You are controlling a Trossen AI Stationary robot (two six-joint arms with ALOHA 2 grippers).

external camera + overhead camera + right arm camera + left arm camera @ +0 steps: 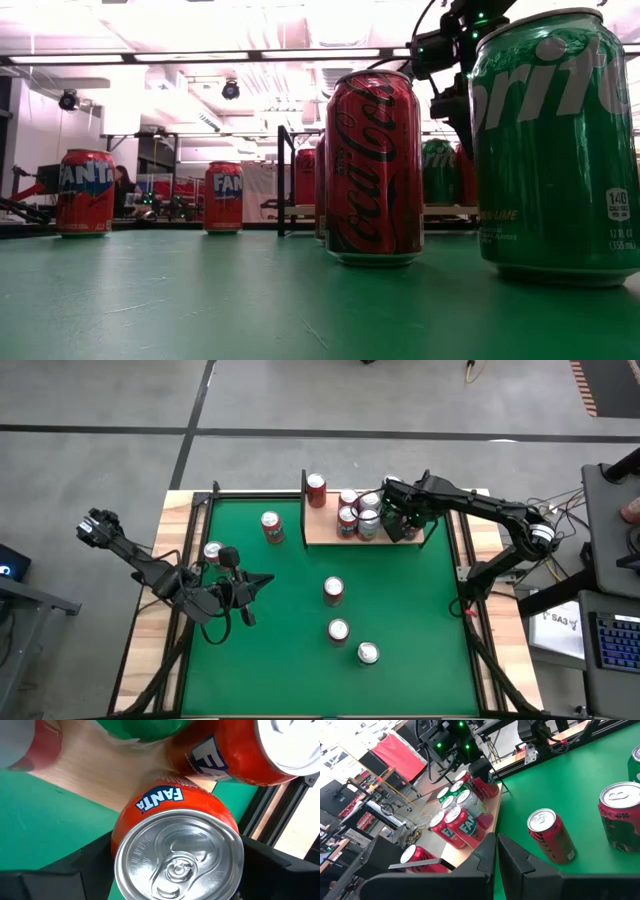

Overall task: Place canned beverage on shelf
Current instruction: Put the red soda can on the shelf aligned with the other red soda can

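My right gripper (175,870) stands over the shelf (320,532), its wide-set fingers flanking an orange Fanta can (175,840) that sits upright on the wood near the shelf's end. Whether the pads are pressing its wall or have just let go, I cannot tell. Just beyond the jaws stand more shelved cans (1 of them green). The can looks rigid but thin-walled and slick, so I judge a grip on the mid-body, squarely across its width, to be safest; it would dent under a hard squeeze. Well away, 5 cans (337,630) wait on the green table (420,660). My left gripper (495,865), clenched empty, idles far off.
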